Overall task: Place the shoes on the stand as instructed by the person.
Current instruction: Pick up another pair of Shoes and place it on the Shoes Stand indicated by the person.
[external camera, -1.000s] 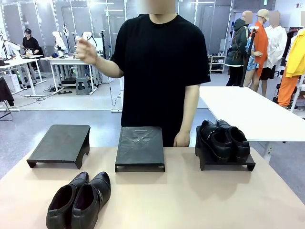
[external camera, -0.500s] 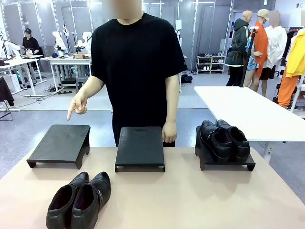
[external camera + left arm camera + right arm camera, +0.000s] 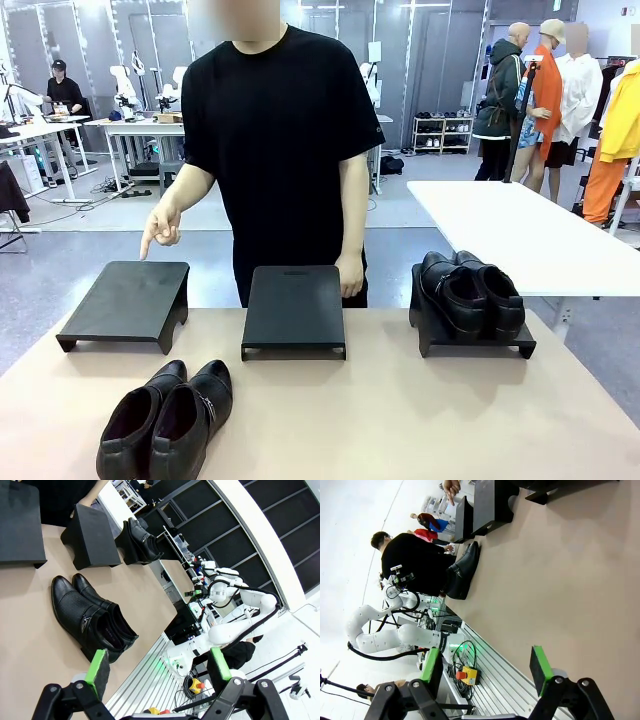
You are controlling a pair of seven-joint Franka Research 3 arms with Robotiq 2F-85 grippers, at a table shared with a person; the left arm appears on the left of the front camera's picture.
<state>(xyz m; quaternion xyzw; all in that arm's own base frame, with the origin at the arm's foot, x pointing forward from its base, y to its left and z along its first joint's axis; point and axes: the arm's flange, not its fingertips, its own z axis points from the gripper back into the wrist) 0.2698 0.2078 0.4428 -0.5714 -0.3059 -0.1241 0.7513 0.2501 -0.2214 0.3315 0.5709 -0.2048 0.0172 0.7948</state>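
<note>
I see the loose pair of glossy black leather dress shoes [image 3: 165, 420] on the tan table [image 3: 420, 420], near left, long axis near-to-far, toes toward the person [image 3: 280, 140], whose hand [image 3: 160, 228] points one finger down at the left black stand [image 3: 125, 300]; left gripper [image 3: 158, 665] and right gripper [image 3: 486, 664] gape empty

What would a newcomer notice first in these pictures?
Probably the person in the black T-shirt at the far side of the table, whose hand points down at the left stand. Next come the glossy black pair of shoes on the table near the robot's left, and the second pair already on the right stand.
</note>
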